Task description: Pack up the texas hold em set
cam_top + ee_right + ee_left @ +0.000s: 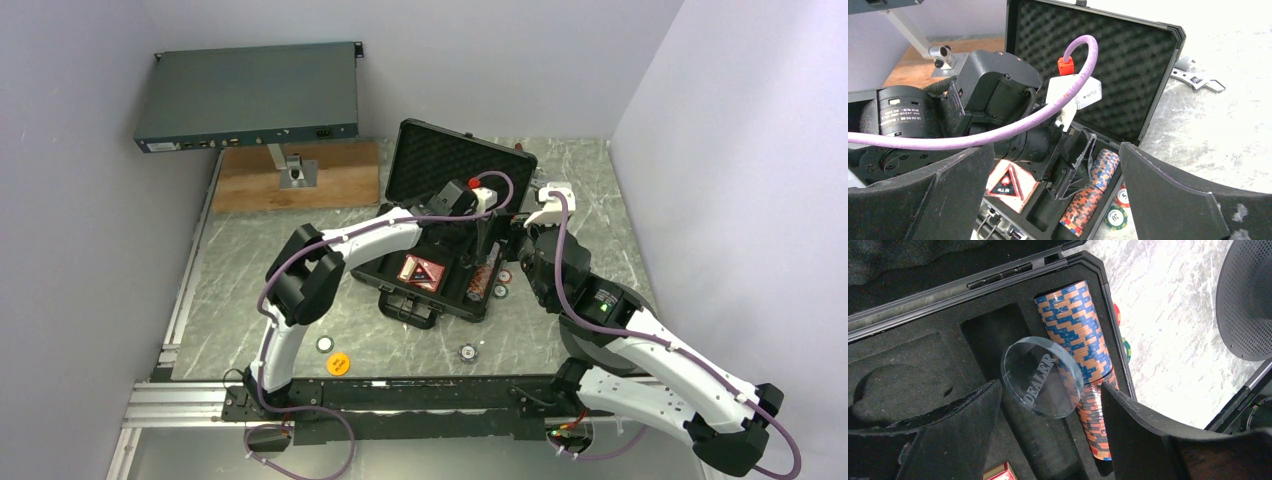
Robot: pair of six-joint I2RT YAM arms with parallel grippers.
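The black case (400, 290) lies open mid-table with its foam lid (450, 160) raised. Its tray holds a red "ALL IN" card deck (421, 271) and a row of orange-blue poker chips (1083, 335), which also shows in the right wrist view (1093, 192). A clear "DEALER" disc (1042, 377) leans tilted against the chip row, just beyond my left fingertips. My left gripper (1050, 435) is open over the tray and holds nothing. My right gripper (1055, 200) is wide open and empty, hovering beside the case's right edge. The orange disc (338, 364) lies on the table near the front.
Loose chips lie by the case's right side (1115, 217) and in front of it (468, 352) (325, 343). A wrench (1198, 80) lies to the right of the lid. The grey-blue rack box (250, 95) stands at the back left above a wooden board (300, 180).
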